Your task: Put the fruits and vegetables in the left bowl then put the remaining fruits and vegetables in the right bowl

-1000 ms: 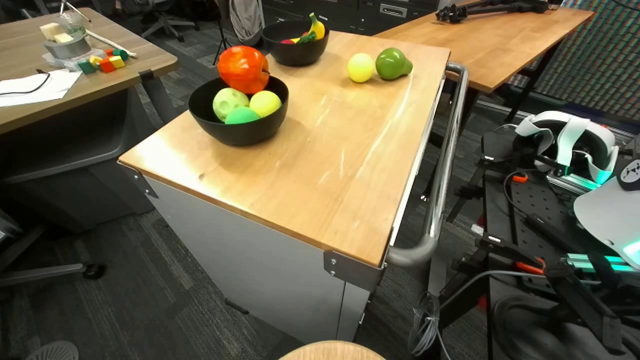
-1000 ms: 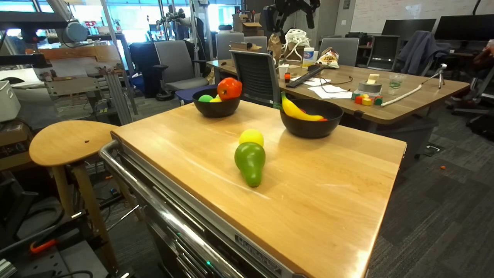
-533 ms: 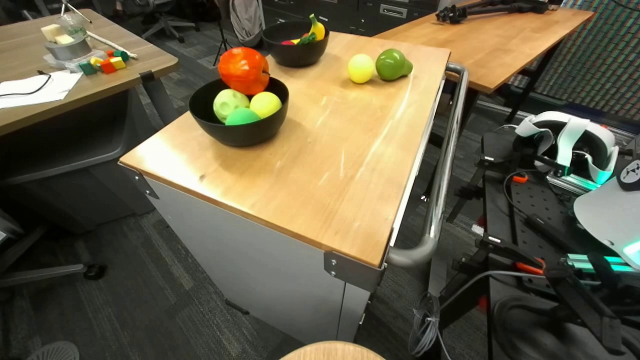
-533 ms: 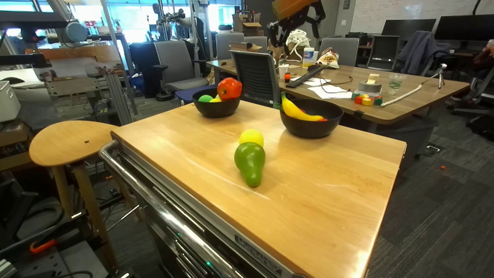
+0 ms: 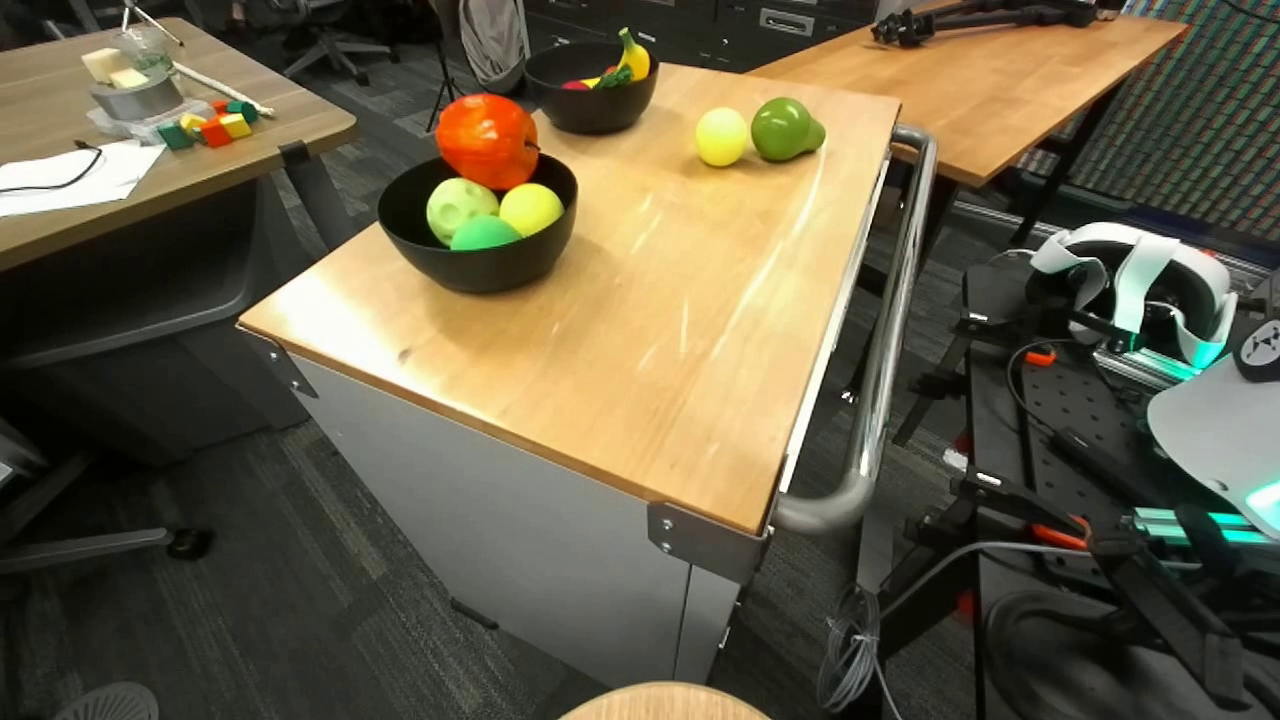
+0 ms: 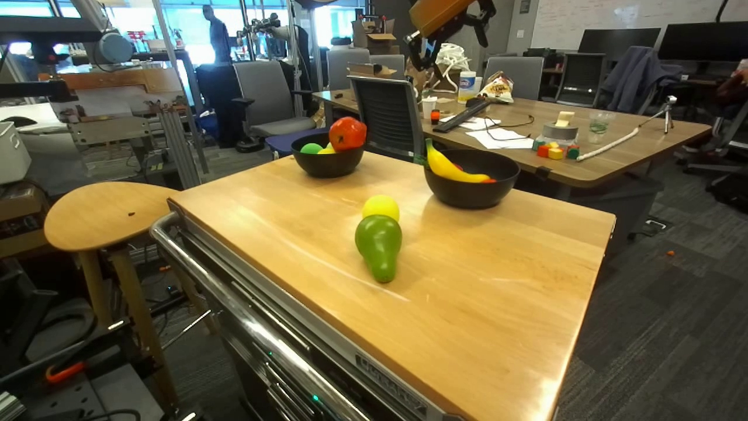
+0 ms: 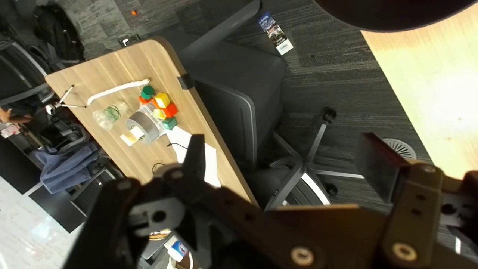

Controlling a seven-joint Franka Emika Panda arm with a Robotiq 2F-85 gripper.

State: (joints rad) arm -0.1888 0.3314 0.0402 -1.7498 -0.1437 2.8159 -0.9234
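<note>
The left bowl (image 5: pixel 480 272), black and wide, holds a red-orange tomato-like fruit (image 5: pixel 487 140), a pale green ball (image 5: pixel 460 208), a bright green ball (image 5: pixel 484 232) and a yellow fruit (image 5: pixel 531 208). In the right bowl (image 6: pixel 472 193) lie a banana (image 6: pixel 447 165) and small red and leafy green pieces. A yellow ball (image 5: pixel 722 137) and a green pear-shaped fruit (image 6: pixel 380 245) rest side by side on the wooden cart top. High up in an exterior view hangs my gripper (image 6: pixel 459 57), open and holding nothing. Part of a black bowl (image 7: pixel 396 13) shows in the wrist view.
Beside the cart stands a wooden table (image 6: pixel 619 155) with blocks, tape and papers. A steel handrail (image 5: pixel 895 330) runs along one cart side. A round stool (image 6: pixel 105 213) stands near that rail. Under the gripper, the wrist view shows floor and a chair base (image 7: pixel 302 164).
My gripper has come slightly lower and tilted, bringing its orange-lit body into view. Both bowls and all the fruits are where they were. A person has appeared far in the background.
</note>
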